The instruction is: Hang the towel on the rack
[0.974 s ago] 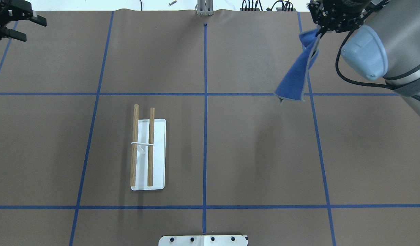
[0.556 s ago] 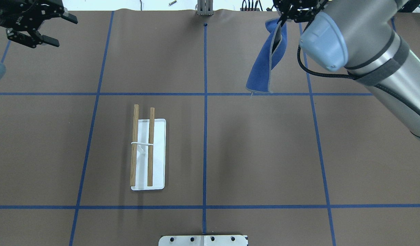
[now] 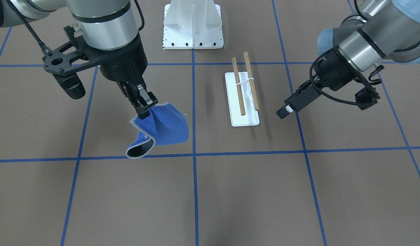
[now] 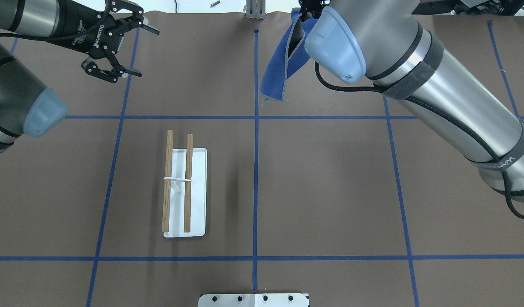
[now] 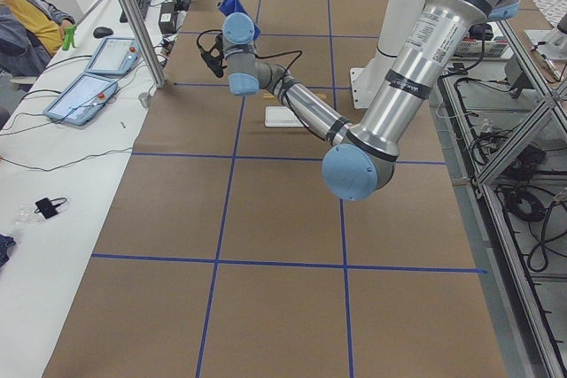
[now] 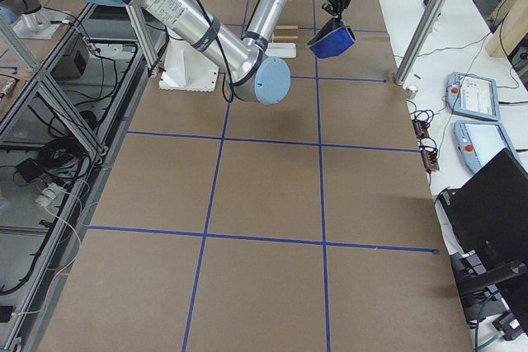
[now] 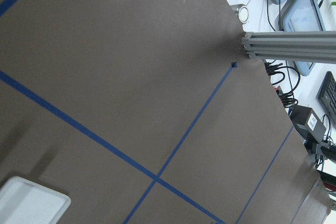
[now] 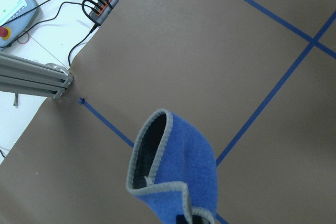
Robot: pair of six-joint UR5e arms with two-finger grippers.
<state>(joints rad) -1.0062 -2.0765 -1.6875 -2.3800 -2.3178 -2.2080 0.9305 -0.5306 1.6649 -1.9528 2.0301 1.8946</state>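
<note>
The blue towel (image 4: 275,70) hangs folded from my right gripper (image 3: 145,107), which is shut on its upper corner above the far table, just right of the centre line. The towel also shows in the front view (image 3: 164,129) and the right wrist view (image 8: 176,174). In the overhead view my right arm hides that gripper. The rack (image 4: 198,192), a white base with two brown rods (image 4: 168,179), stands left of centre, apart from both grippers; it also shows in the front view (image 3: 245,118). My left gripper (image 4: 146,53) is open and empty over the far left table.
The big white bolted pedestal (image 3: 193,24) stands at the robot's edge, its plate showing in the overhead view (image 4: 253,299). Blue tape lines grid the brown table. A metal post (image 7: 283,45), cables and tablets lie beyond the far edge. A corner of the rack base (image 7: 26,205) shows in the left wrist view.
My right arm has swung left with the towel, from the far right corner to near the centre line. My left gripper has moved right from the far left corner, still open.
</note>
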